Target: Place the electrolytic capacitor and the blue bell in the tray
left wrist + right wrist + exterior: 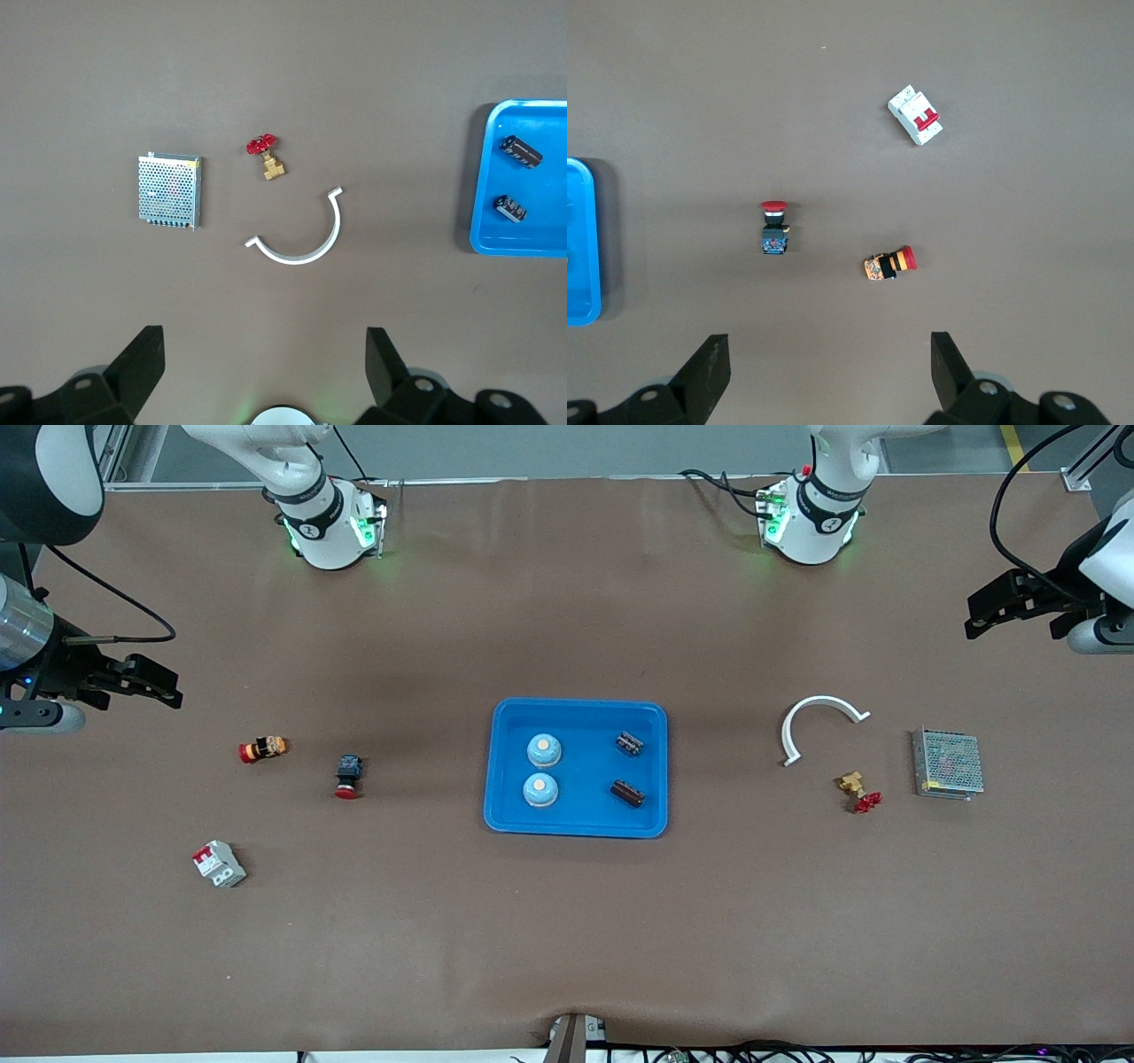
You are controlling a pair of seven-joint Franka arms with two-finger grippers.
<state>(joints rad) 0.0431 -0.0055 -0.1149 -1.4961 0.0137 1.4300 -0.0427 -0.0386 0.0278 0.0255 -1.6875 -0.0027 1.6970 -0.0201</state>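
Brown table (567,921) holds blue tray (576,819); cables (753,1052) along edge.

No legible text, label, brand, number or sign anywhere. Markings on the arm bases at the top of the front view too small to read.

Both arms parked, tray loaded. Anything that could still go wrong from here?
1. Little risk to the load: two blue bells and two dark cylindrical electrolytic capacitors lie well inside the shallow bright-blue plastic tray.
2. The capacitors lie on their sides, so a bumped tray might roll them.
3. The open left gripper and open right gripper hang at the table's ends; a stray descent could hit the grey mesh box.
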